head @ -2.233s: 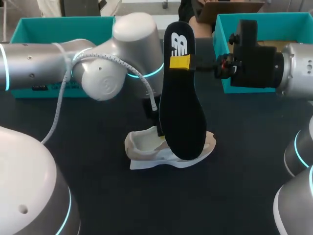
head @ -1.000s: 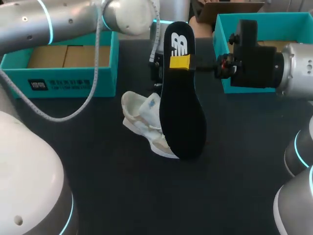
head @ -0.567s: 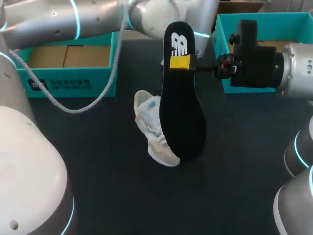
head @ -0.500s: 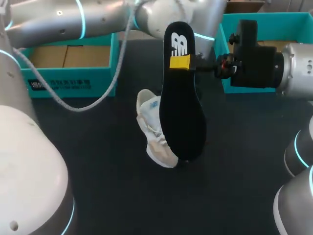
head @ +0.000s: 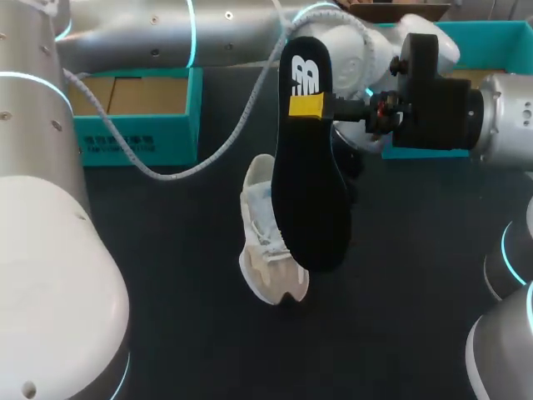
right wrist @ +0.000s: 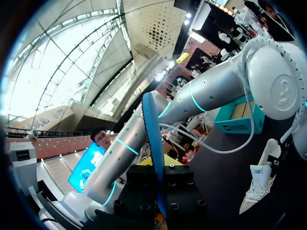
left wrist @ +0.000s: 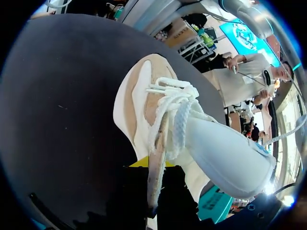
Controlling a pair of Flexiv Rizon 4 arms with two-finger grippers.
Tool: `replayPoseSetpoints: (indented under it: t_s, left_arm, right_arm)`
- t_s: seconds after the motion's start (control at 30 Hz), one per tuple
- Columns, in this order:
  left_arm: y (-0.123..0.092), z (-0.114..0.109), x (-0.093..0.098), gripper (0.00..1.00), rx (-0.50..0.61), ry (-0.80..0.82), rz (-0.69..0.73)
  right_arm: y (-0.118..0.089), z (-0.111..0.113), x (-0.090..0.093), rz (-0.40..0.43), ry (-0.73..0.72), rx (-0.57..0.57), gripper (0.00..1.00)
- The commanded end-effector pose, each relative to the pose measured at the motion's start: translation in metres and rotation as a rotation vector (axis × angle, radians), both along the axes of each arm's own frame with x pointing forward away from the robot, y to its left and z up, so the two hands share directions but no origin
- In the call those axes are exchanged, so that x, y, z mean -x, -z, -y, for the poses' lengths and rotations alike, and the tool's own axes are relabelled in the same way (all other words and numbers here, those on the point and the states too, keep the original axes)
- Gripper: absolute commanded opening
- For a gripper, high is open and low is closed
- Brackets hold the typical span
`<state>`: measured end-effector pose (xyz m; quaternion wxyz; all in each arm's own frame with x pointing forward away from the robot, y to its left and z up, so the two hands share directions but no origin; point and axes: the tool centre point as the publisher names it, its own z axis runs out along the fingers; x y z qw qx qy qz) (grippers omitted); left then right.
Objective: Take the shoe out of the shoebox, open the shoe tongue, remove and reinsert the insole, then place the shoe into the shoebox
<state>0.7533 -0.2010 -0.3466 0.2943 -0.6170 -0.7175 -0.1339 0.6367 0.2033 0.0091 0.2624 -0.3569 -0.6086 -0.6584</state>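
The black insole (head: 312, 192) hangs upright over the middle of the bench (head: 183, 275), its heel end at 12 o'clock and its toe end at 6 o'clock. The right arm (head: 500, 117) comes in from 3 o'clock, and the fingers of the right gripper (head: 306, 107) are clamped on the insole near its heel end, where one yellow tip lies against the black face. In the right wrist view the insole (right wrist: 151, 129) stands edge-on between the fingers of the right gripper (right wrist: 158, 182).

The shoe (head: 265, 250), pale beige and white, sits just at 9 o'clock of the insole's lower half and is partly hidden behind it, with its toe toward 6 o'clock. I cannot tell whether its sole rests on the bench.

The left arm (head: 166, 33) enters from 9 o'clock and reaches across the far side past the middle, so its wrist lies behind the insole. In the left wrist view the shoe (left wrist: 158, 110) stretches ahead of the left gripper (left wrist: 156, 177), laces (left wrist: 175, 103) up. The rim of its opening runs down between the fingers, which are closed on it, and one yellow fingertip (left wrist: 144, 162) is pressed to its side.

A white cable (head: 208, 158) loops down from the left arm. The left teal box (head: 133, 137) stands at 10 o'clock and the right teal box (head: 491, 33) at 2 o'clock, both well apart from the shoe.
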Motion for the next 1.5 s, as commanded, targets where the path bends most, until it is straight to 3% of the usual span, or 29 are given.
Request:
replayPoseSetpoints:
  t_s: [0.03, 0.6, 0.63, 0.7, 1.23, 1.5]
  left_arm:
    - [0.006, 0.001, 0.003, 0.0, -0.016, -0.014, 0.007]
    - [0.042, 0.001, 0.015, 0.0, -0.05, -0.017, 0.056]
    - [0.043, 0.001, 0.014, 0.29, -0.048, -0.017, 0.055]
    - [0.041, 0.0, 0.014, 1.0, -0.028, -0.002, 0.046]
    - [-0.019, 0.009, -0.023, 1.0, 0.273, -0.143, 0.034]
    - [-0.062, -0.002, -0.05, 1.0, 0.54, -0.262, 0.088]
  right_arm:
    - [0.0, -0.004, -0.001, -0.001, 0.003, 0.0, 0.0]
    - [0.0, -0.004, -0.001, -0.001, 0.003, 0.0, 0.0]
    - [0.0, -0.004, -0.001, -0.001, 0.003, 0.0, 0.0]
    - [0.0, -0.004, -0.001, -0.001, 0.003, 0.0, 0.0]
    - [0.0, -0.004, -0.001, -0.001, 0.003, 0.0, 0.0]
    - [0.0, -0.004, -0.001, -0.001, 0.003, 0.0, 0.0]
